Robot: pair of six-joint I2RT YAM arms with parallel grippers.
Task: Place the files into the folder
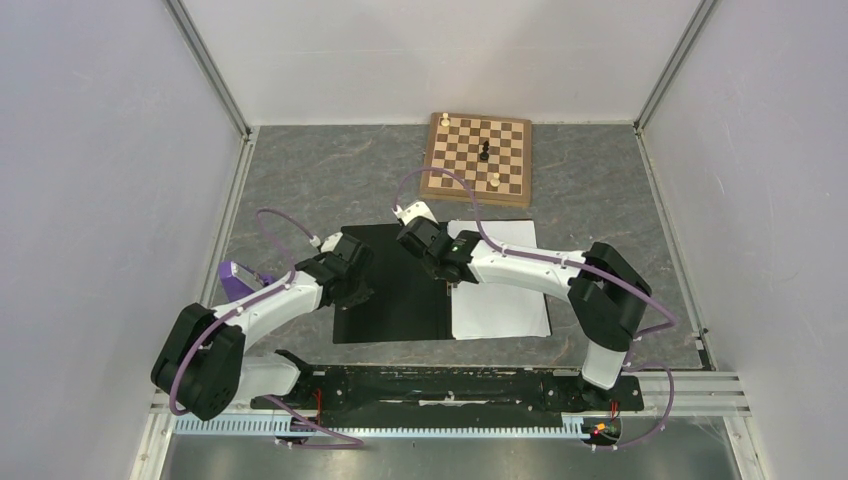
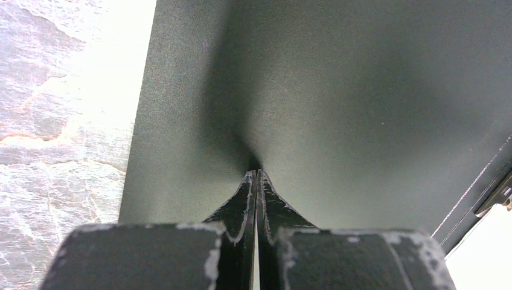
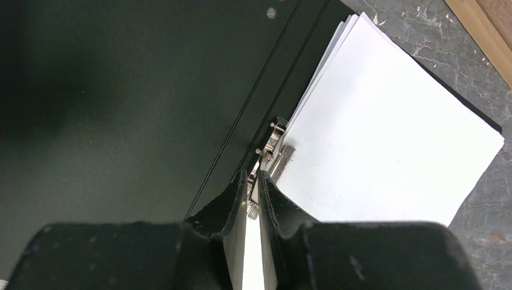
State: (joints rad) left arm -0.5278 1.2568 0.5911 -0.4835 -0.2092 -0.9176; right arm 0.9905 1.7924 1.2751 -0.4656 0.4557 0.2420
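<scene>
The folder lies open in the middle of the table, black inside up. The files, a stack of white sheets, lie on its right half against the spine. My left gripper is shut and empty, its tips down on the folder's bare left half; the left wrist view shows them touching the black surface. My right gripper is at the spine. In the right wrist view its tips are closing just above the metal spine clip, at the left edge of the sheets.
A wooden chessboard with a few pieces stands at the back, just beyond the folder; its edge shows in the right wrist view. A purple metronome sits left of my left arm. Walls close in on both sides.
</scene>
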